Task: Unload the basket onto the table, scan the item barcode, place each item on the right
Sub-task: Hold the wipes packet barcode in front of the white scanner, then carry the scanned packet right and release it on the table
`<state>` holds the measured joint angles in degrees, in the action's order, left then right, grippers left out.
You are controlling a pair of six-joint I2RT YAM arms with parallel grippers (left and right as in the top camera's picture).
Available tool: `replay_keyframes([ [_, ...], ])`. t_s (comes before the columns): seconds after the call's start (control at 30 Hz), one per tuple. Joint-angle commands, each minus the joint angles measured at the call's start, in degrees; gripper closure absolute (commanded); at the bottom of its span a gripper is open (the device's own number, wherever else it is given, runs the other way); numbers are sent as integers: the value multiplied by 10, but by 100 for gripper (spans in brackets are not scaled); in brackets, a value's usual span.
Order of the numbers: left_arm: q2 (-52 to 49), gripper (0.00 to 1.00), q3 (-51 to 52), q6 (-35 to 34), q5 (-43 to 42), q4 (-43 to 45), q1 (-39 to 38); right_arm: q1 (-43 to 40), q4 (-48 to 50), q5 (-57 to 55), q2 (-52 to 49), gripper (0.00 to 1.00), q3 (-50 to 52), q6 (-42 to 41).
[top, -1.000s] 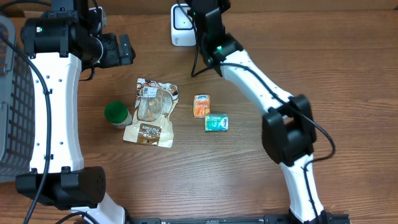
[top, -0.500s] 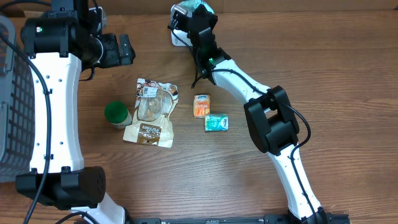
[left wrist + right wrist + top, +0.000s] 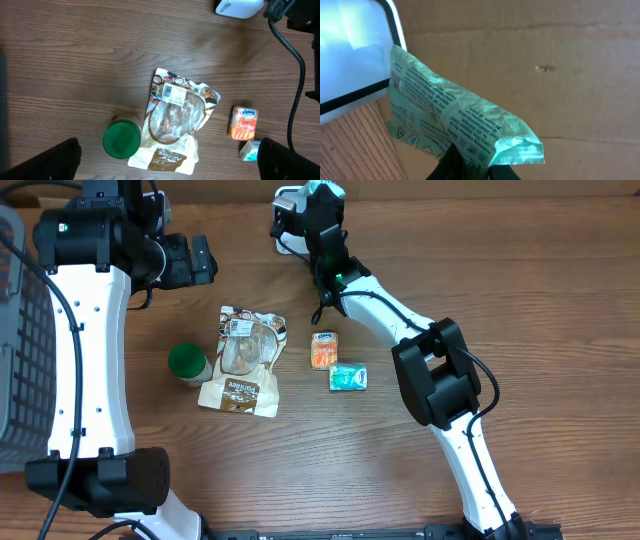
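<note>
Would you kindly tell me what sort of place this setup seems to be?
Probably a mock shop checkout: a white barcode scanner, a snack pouch and an orange carton on the wooden table, and a grey basket at its edge.

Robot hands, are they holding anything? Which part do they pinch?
The right gripper pinches a crinkly green plastic packet by its lower edge. The left gripper is open and holds nothing.

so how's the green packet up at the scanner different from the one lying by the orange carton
The held packet is pinched in the right tool and raised beside the scanner. The table packet lies flat and loose beside the orange carton. The held packet shows a creased fine-print side, while the table packet's print is too small to read. Both are green wrappers.
</note>
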<state>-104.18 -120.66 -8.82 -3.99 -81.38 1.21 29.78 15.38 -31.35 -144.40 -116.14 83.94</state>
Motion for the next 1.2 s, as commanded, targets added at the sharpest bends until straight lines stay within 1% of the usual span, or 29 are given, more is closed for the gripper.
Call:
replay_keyframes([
  [0.0,4,1,0,-4,4,0,2,8,8,0,9,88,-8,38],
  [0.1,4,0,0,-4,4,0,2,11,9,9,9,88,-8,83],
  [0.2,4,0,0,-4,4,0,2,15,24,20,9,88,-8,109],
  [0.37,4,0,0,-4,4,0,2,19,55,32,9,88,-8,109],
  [0.5,4,0,0,-4,4,0,2,20,56,31,9,88,-8,108],
  [0.7,4,0,0,-4,4,0,2,22,58,30,13,96,-8,108],
  [0.8,4,0,0,-4,4,0,2,23,57,30,25,96,-8,94],
  [0.9,4,0,0,-4,4,0,2,23,57,30,56,96,-8,27],
  [0.97,4,0,0,-4,4,0,3,22,58,29,87,96,-8,-52],
  [1.0,4,1,0,-4,4,0,2,21,58,27,95,96,-8,-76],
  [1.07,4,0,0,-4,4,0,2,17,57,14,126,96,-8,-176],
  [1.17,4,0,0,-4,3,0,2,16,41,-43,168,96,-8,-344],
])
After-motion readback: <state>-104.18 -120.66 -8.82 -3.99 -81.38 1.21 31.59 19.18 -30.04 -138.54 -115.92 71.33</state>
